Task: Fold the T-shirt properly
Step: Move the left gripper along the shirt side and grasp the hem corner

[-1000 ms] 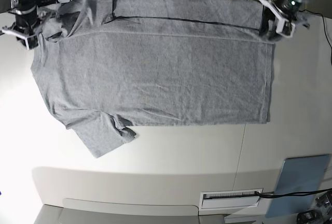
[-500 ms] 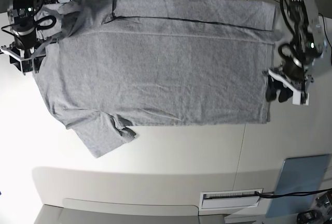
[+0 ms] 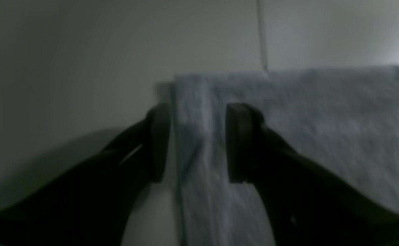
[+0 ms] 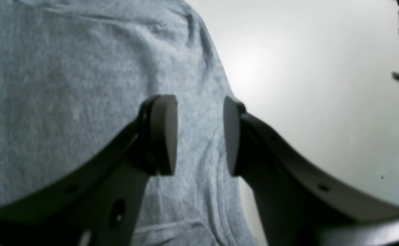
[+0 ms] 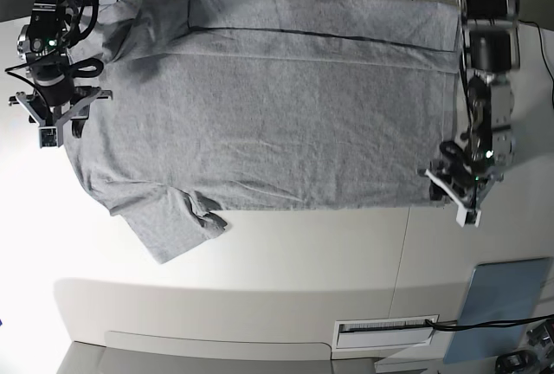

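T-shirt-wise, the big heather-grey cotton short-sleeved T-shirt [image 5: 260, 114] was lying flat, plain side up, across the pale worktop [image 5: 260, 253], with the far long edge already turned over into a strip.

Nearest the camera, the left end effector [image 3: 194, 141] sat with its dark jaws parted narrowly and straddling the hem near the bottom corner: one finger on bare worktop, the other over the fabric. Nothing was pinched yet. My worry was that if it closed without going low enough it would only nip the top layer, or slide off the hem altogether, and that corner would be left behind.

Further along, the loose sleeve on the near side was bunched up, and I reckon that wrinkle would get trapped in any fold laid over it.

At the far end, the right end effector [image 4: 199, 135] hovered parted over the shoulder edge of the shirt, gripping nothing. If the two arms grabbed at different heights or lifted out of sync, I'd expect the fold line to come out skewed.
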